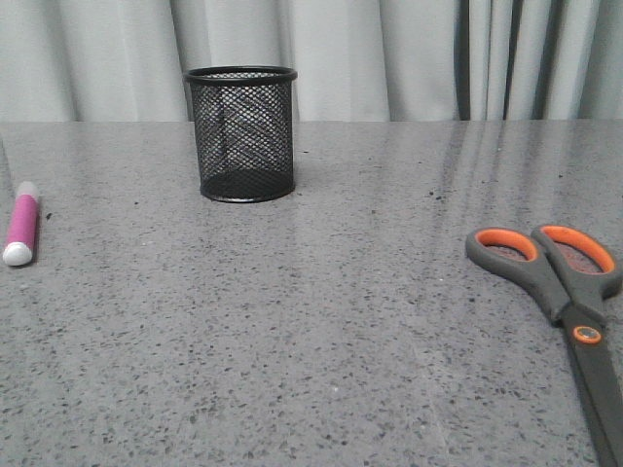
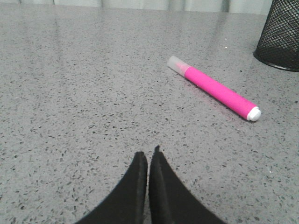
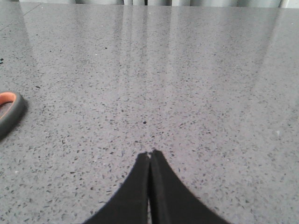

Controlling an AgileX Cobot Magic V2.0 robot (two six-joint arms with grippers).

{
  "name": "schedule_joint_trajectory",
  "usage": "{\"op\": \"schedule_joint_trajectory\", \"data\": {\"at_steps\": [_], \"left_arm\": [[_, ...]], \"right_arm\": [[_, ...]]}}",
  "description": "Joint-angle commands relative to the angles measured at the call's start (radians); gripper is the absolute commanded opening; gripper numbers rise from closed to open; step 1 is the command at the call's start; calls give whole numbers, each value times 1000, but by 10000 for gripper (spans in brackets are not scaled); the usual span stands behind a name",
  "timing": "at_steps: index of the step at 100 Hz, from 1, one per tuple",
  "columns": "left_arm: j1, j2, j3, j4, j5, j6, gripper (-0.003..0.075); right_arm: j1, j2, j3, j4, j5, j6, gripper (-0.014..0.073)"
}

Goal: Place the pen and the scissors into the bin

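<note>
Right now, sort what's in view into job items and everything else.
For the job:
- pen, lying on the table
- scissors, lying flat
- bin, upright

Not for the job:
- table
- curtain behind

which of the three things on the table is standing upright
The black mesh bin stands upright. The pink pen and the scissors both lie flat.
</note>
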Motion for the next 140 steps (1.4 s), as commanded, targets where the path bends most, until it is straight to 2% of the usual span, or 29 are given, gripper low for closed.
{"op": "schedule_joint_trajectory", "data": {"at_steps": [1,61,73,80,90,101,107,112,119,131,140], "left_arm": [[2,-31,43,-2,-48,-7,-19],[2,-31,43,24,-54,-7,-19],[2,-31,43,67,-49,-7,-19],[2,-31,43,67,-51,-7,-19],[2,-31,43,147,-81,-7,-19],[2,-31,43,147,-129,-7,-19],[2,-31,43,39,-232,-7,-19],[2,-31,43,-170,-325,-11,-19],[2,-31,43,-372,-444,-11,-19],[2,-31,42,-578,-582,-11,-19],[2,-31,42,-668,-642,-11,-19]], "right_arm": [[-6,-18,15,-2,-48,-7,-69],[-6,-18,15,-2,-59,-7,-69],[-6,-18,15,-2,-173,-7,-69],[-6,-18,15,-2,-292,-6,-69],[-6,-18,15,0,-449,45,-69],[-6,-18,15,5,-478,137,-69],[-6,-18,15,7,-474,181,-69],[-6,-18,15,7,-476,187,-69],[-6,-18,15,7,-496,189,-69],[-6,-15,11,8,-518,277,-69],[-6,-2,0,8,-508,296,-69]]}}
